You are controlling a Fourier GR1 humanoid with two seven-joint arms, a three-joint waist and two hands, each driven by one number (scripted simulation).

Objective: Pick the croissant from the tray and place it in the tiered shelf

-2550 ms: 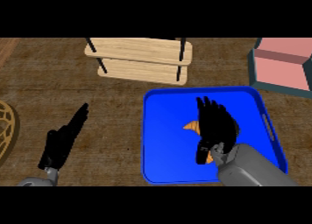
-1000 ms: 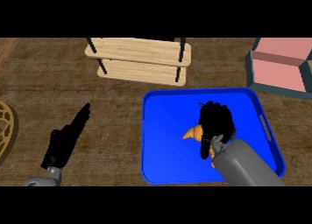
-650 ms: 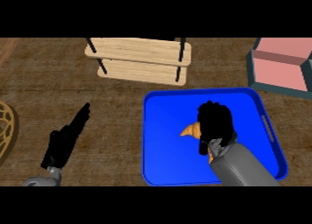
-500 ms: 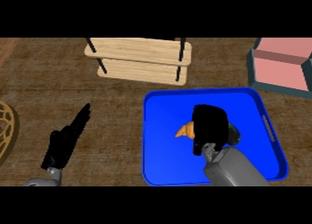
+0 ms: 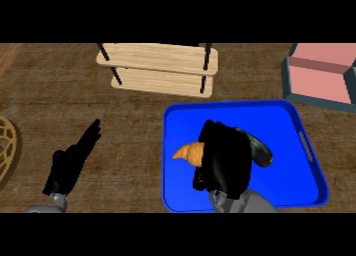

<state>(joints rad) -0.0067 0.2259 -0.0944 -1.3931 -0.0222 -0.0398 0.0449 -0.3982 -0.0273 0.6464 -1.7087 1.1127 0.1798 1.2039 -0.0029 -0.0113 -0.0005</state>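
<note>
A golden croissant [image 5: 189, 152] sits inside the blue tray [image 5: 299, 175]; only its left tip shows. My right hand [image 5: 225, 162] is over the tray with its fingers curled round the croissant, hiding most of it. A dark green thing [image 5: 258, 150] peeks out at the hand's right side. The wooden tiered shelf [image 5: 159, 67] stands beyond the tray, up and to the left. My left hand [image 5: 72, 161] rests open on the counter, left of the tray, fingers straight and pointing away.
A pink box with a teal rim [image 5: 325, 77] stands at the back right. A woven golden plate [image 5: 0, 155] lies at the left edge. The counter [image 5: 55, 105] is brown wood.
My right hand has curled its fingers round the croissant and shifted a little leftward in the tray. The left hand has not moved.
</note>
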